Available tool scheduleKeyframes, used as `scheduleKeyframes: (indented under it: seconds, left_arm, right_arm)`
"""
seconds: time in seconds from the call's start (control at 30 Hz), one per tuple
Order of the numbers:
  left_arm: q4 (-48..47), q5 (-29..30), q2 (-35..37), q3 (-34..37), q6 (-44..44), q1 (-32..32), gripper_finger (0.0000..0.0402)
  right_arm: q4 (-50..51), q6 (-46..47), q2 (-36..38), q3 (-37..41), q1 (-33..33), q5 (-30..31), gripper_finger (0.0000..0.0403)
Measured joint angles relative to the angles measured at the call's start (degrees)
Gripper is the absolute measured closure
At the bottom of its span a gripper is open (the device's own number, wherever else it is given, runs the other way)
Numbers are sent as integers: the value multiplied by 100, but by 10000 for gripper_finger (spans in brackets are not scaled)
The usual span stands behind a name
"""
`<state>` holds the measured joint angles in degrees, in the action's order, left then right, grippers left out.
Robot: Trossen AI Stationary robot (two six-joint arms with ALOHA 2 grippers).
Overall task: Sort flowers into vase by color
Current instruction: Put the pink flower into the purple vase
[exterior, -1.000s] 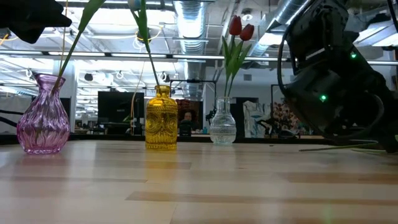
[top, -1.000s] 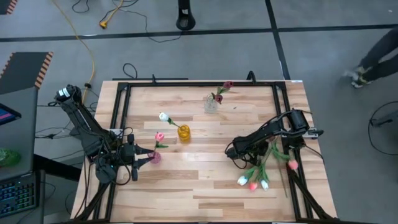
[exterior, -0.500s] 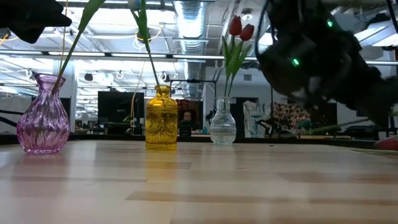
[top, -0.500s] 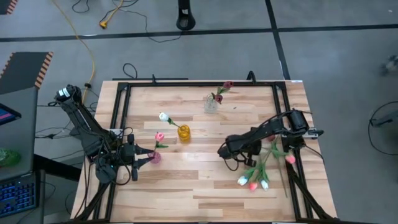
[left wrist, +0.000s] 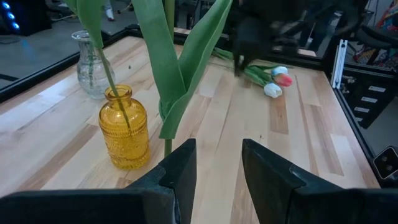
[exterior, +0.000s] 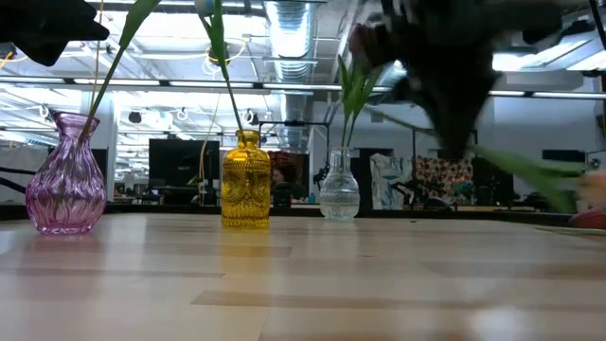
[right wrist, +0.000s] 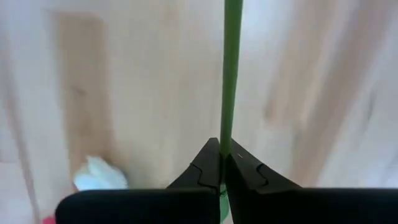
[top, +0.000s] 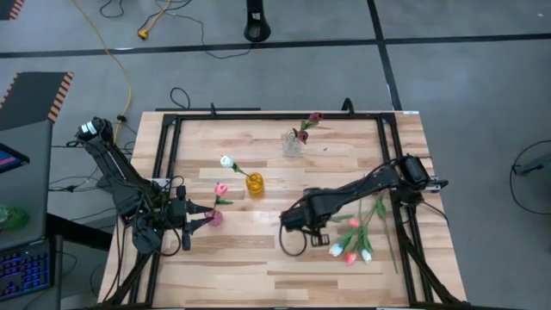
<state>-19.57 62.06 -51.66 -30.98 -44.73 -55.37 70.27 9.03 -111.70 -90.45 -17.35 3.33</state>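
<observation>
— What am I working on here?

— I see a table [top: 258,258] of pale wooden planks with a smooth satin finish, framed by matt black metal rails [top: 168,155].

— And the vases?

— All three look like glossy glass from my low camera: the purple vase [exterior: 64,175] is ribbed, the amber bottle [exterior: 245,180] has a pressed, textured pattern, and the clear vase [exterior: 338,187] is faceted.

— The flowers?

— The green leaves [left wrist: 186,62] look like matt cloth or plastic. My right gripper's fingers [right wrist: 205,171] are matt black, probably plastic.
</observation>
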Motion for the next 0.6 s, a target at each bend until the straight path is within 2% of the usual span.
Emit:
scheduleKeyframes:
  seconds: [0.27,0.37,0.47,0.6]
  left_arm:
    - [0,0,0,0,0,0,286]
    - [0,0,0,0,0,0,286]
    - [0,-1,0,0,0,0,286]
    - [0,0,0,0,-1,0,286]
  right_arm:
    - [-1635,-3352,0,-103,-395,44,360]
    - [-2104,-4405,0,-101,-468,493,361]
    - [-2660,-5223,0,-101,-478,867,362]
    - [-3402,-5740,-12,-101,-408,905,360]
